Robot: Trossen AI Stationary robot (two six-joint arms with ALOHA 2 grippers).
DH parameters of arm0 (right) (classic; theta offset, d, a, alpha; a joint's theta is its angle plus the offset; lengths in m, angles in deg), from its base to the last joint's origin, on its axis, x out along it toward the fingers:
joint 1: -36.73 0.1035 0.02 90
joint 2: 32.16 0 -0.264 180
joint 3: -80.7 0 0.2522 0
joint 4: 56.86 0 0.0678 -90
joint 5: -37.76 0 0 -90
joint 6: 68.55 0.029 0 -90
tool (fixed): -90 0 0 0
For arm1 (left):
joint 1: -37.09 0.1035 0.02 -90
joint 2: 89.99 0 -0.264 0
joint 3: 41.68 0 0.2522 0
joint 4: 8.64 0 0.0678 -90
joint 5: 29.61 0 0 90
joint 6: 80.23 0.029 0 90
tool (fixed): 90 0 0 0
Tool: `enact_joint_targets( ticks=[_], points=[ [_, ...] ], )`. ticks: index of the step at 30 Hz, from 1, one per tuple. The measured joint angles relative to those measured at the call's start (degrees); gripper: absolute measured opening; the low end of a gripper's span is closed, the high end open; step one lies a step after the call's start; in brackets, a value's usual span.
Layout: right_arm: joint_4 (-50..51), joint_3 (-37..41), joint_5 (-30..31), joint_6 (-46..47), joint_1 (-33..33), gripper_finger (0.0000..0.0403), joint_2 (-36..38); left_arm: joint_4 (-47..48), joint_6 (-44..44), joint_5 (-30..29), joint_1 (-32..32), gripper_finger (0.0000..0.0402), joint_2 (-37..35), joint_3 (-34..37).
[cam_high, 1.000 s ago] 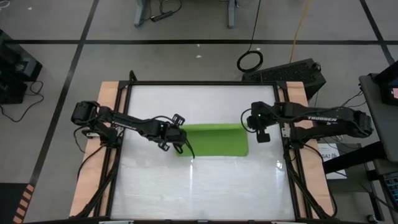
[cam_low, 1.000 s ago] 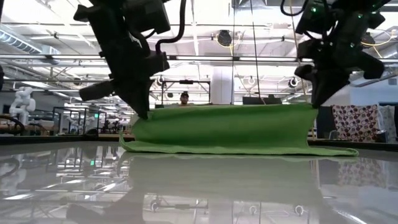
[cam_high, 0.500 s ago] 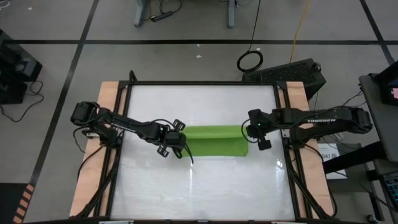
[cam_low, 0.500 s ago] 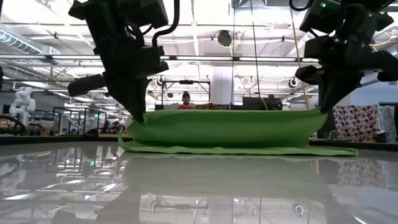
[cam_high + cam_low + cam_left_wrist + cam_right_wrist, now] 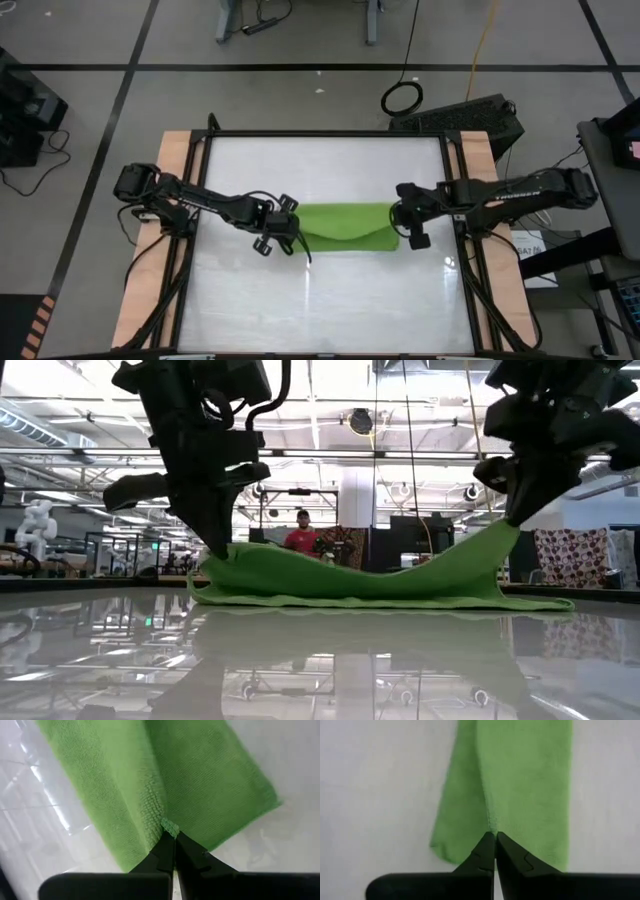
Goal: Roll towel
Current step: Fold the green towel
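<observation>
Two grippers pinched the towel (image 5: 345,224) at centre frame in the high view; the left gripper (image 5: 290,238) clenched its fingers on one end, the right gripper (image 5: 401,222) on the other, apparently so the fold could be carried over evenly for rolling; between them the raised layer sagged, its lower layer flat on the glossy bench (image 5: 320,300); nothing on the bench blocked the roll; a person (image 5: 302,536) stood far behind in the low view.
</observation>
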Motion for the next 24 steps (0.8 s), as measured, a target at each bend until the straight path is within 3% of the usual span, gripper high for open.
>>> enact_joint_targets(
  ticks=[10, 19, 24],
  points=[
    [0.0, 0.0, -5.9, 5.4, 2.3, 0.0000, -8.9, -0.8, 0.0, 2.7, -0.9, 0.0009, 0.0, 0.0],
    [0.0, 0.0, -6.0, 6.2, 2.3, 0.0000, -19.1, -3.4, -0.1, 8.7, -0.9, 0.0009, 0.4, 0.0],
    [-0.1, 0.0, -6.6, 6.7, 2.3, 0.0000, -21.5, -3.0, -0.1, 9.0, -0.9, 0.0009, 2.5, 0.3]
  ],
)
